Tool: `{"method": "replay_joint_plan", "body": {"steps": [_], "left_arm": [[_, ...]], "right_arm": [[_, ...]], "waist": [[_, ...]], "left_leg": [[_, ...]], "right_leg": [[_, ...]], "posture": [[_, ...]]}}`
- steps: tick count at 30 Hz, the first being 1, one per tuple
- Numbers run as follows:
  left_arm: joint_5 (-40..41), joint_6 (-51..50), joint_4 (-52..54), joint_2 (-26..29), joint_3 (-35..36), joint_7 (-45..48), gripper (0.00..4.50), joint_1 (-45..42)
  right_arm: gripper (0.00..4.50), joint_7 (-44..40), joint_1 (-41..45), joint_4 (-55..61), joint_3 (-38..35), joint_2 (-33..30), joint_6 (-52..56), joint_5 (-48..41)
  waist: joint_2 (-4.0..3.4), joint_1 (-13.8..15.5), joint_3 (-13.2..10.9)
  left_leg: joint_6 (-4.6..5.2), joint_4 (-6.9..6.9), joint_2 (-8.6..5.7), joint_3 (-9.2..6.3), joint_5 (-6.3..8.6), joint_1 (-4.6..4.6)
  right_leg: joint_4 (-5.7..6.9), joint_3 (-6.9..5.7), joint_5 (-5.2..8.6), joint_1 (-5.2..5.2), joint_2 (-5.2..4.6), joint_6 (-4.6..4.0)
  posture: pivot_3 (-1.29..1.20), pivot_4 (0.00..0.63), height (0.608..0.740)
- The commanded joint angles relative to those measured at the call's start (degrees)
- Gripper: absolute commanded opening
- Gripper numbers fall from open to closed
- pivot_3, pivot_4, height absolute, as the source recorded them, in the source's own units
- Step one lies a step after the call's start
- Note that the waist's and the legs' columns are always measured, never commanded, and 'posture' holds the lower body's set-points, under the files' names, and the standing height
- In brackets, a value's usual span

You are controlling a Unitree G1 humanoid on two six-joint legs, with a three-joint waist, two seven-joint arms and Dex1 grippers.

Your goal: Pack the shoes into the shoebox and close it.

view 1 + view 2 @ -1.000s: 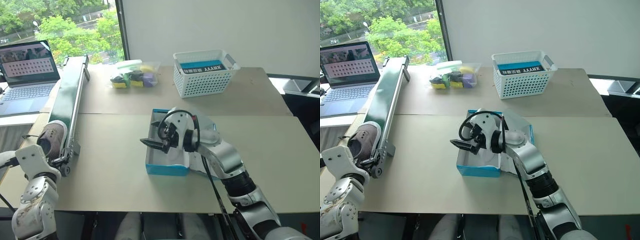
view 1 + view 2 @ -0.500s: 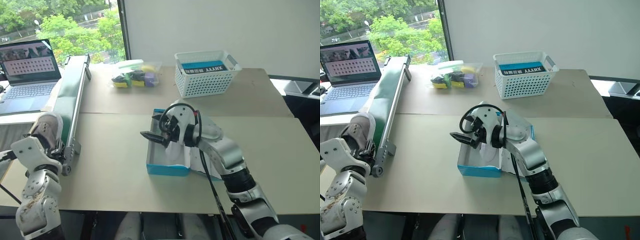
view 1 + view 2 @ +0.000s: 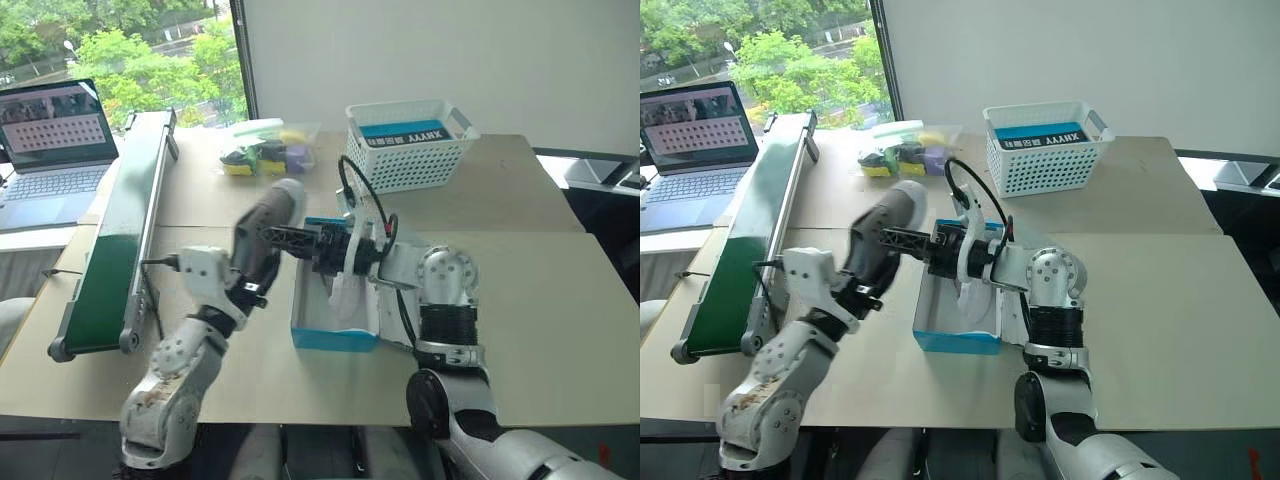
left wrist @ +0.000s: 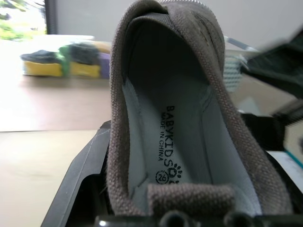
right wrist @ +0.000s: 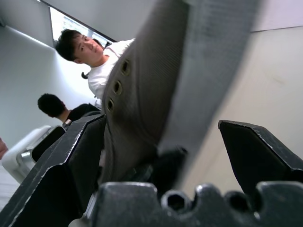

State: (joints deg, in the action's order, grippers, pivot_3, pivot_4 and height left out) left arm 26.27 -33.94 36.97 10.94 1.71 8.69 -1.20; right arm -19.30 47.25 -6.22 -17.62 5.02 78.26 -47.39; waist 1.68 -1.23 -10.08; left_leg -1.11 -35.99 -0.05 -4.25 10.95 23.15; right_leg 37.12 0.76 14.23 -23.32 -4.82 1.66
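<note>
The open shoebox [image 3: 335,335] lies mid-table, white inside; what it holds is hidden by the arms. The basket [image 3: 408,145] holds a blue black-banded item. The shoe [image 3: 268,222] has left the conveyor [image 3: 120,230]: the left gripper [image 3: 245,285], clamped on its heel, now holds it beside the box. The right gripper [image 3: 290,238], spread wide, straddles its middle.

One taupe shoe [image 3: 268,228] with a pale sole is lifted above the tabletop [image 3: 540,290], toe pointing up, just beside the left edge of the shoebox [image 3: 334,338]. Its grey insole carries printed letters. The shoebox is bright cyan outside and white inside; it sits open on the tabletop. I cannot tell whether another shoe lies inside it.
</note>
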Motion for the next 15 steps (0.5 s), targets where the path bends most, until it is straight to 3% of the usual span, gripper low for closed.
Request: {"method": "replay_joint_plan", "body": {"steps": [1, 8, 11, 15], "left_arm": [[1.17, 0.02, 3.79, -0.13, -2.10, 0.99, 2.58, -0.56], [1.55, -0.50, 3.09, 0.03, -1.65, 0.54, 2.58, -1.30], [1.18, -0.32, 2.53, 0.20, -0.55, 0.08, 2.58, -1.63], [-0.28, -0.20, 1.44, 0.84, 0.50, -0.71, 2.58, -2.16]], "right_arm": [[4.50, 2.63, 1.96, 1.27, -1.35, 2.52, -0.06, -2.49], [4.50, 6.20, 1.80, 0.81, -3.16, 3.14, -3.26, -4.40], [3.79, 7.13, 1.39, 1.14, -2.72, 2.79, -3.91, -4.80], [2.50, 7.84, 0.96, 1.47, -2.01, 2.46, -4.25, -5.51]], "waist": [[-0.03, 0.00, -0.02], [-0.03, -0.42, -0.02], [-0.03, -0.56, -0.02], [-0.03, -0.88, -0.02]], "left_leg": [[0.00, 0.00, 0.00, 0.00, 0.00, 0.00], [0.00, 0.00, 0.00, 0.00, 0.00, 0.02], [0.00, 0.00, 0.00, 0.00, 0.00, 0.02], [0.00, 0.00, 0.00, 0.00, 0.00, 0.03]], "right_leg": [[0.00, 0.01, 0.00, -0.01, 0.00, 0.00], [-0.01, 0.01, 0.00, -0.01, 0.00, 0.01], [-0.01, 0.01, 0.00, -0.01, 0.00, 0.01], [-0.02, 0.01, 0.01, -0.01, 0.00, 0.01]], "posture": [[0.00, 0.150, 0.739], [0.00, 0.150, 0.739], [0.00, 0.150, 0.739], [0.00, 0.150, 0.739]]}}
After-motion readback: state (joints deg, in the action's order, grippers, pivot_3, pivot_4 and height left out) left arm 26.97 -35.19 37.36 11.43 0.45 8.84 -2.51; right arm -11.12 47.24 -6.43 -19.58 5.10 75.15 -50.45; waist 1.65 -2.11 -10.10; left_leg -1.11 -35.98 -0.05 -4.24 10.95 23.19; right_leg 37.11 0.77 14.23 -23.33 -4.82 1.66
